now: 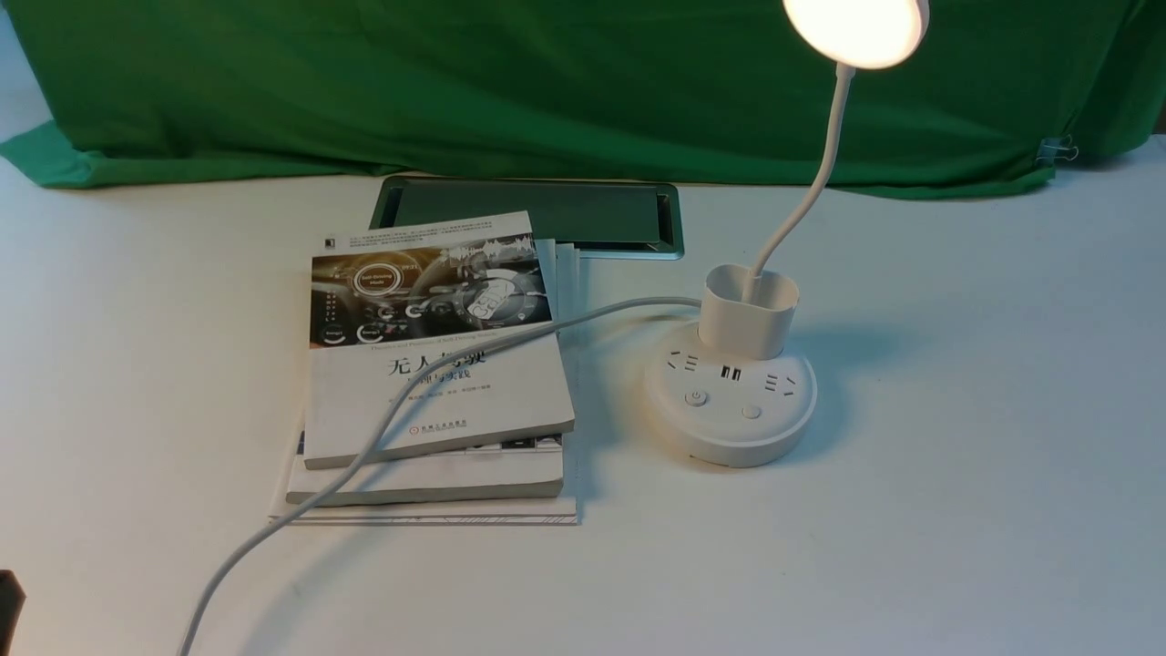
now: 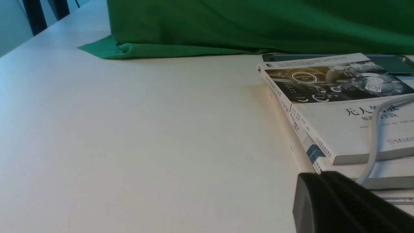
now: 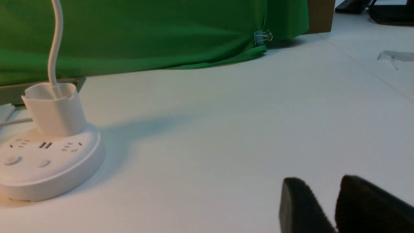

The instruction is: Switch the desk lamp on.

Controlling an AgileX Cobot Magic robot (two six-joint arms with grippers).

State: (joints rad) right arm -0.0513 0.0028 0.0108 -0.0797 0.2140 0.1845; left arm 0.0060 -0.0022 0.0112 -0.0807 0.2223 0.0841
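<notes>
The white desk lamp stands right of centre on the table, and its round disc head (image 1: pixel 856 27) glows at the top edge. The thin neck runs down into the cup-shaped holder (image 1: pixel 749 310) on the round base (image 1: pixel 729 410), which has sockets and two buttons (image 1: pixel 697 398). The base also shows in the right wrist view (image 3: pixel 48 161). The grey cord (image 1: pixel 410 401) trails over the books. My right gripper (image 3: pixel 323 184) hovers low over bare table, far from the base, its tips a little apart and empty. My left gripper (image 2: pixel 318 176) is shut and empty beside the book stack.
A stack of books (image 1: pixel 437 364) lies left of the lamp, and it shows in the left wrist view too (image 2: pixel 339 106). A dark recessed panel (image 1: pixel 547 214) sits behind it. Green cloth (image 1: pixel 455 82) covers the back, held by a binder clip (image 3: pixel 262 37).
</notes>
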